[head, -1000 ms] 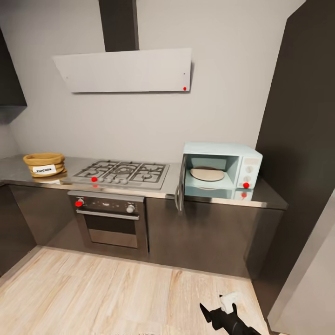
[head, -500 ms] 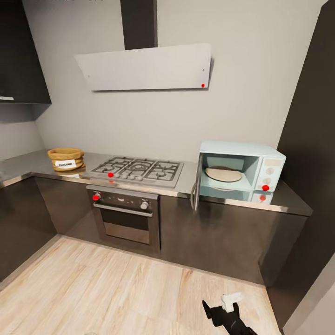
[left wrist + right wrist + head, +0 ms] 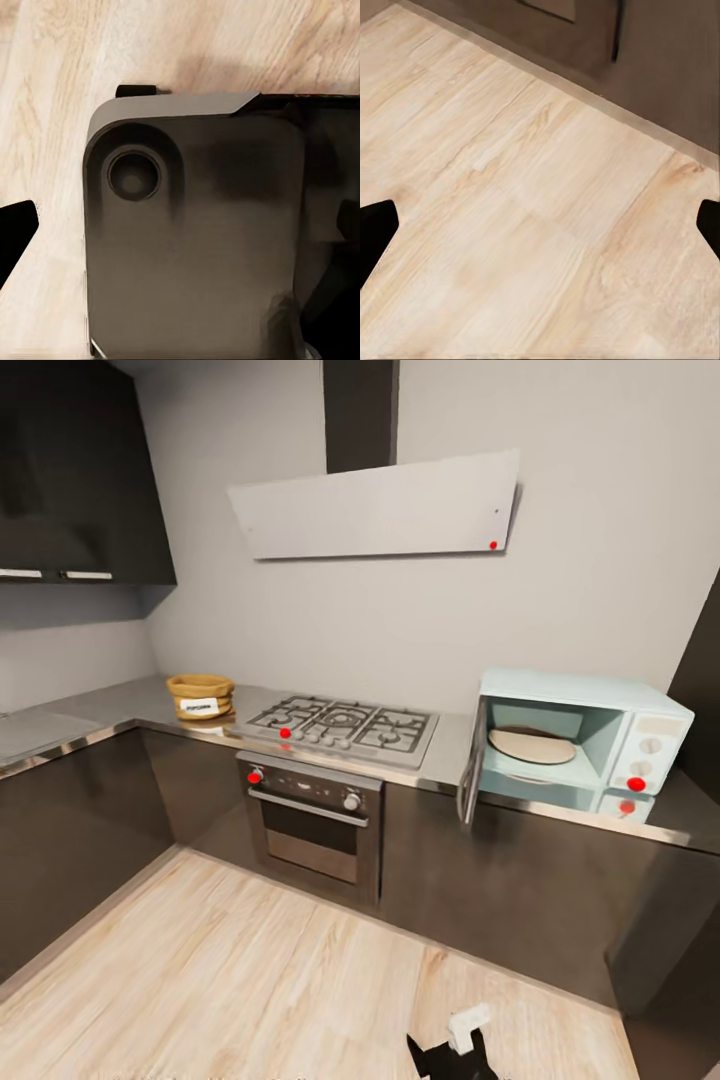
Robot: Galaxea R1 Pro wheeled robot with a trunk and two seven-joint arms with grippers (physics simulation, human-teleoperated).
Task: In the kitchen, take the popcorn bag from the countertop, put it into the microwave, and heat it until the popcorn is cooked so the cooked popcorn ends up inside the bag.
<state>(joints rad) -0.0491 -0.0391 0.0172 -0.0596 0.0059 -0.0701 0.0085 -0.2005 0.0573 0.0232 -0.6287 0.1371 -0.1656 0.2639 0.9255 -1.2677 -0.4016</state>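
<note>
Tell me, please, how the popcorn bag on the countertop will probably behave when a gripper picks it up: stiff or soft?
The popcorn bag looks like cloth with a rolled rim, so it will probably yield and sag when squeezed. It sits low and wide on the countertop, so tipping seems unlikely. It is probably light for its size.

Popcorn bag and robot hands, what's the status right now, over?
Right end effector open, empty, over wood floor. Left: not holding the popcorn bag. Popcorn bag on countertop left of hob. Microwave door open, nothing blocking.
</note>
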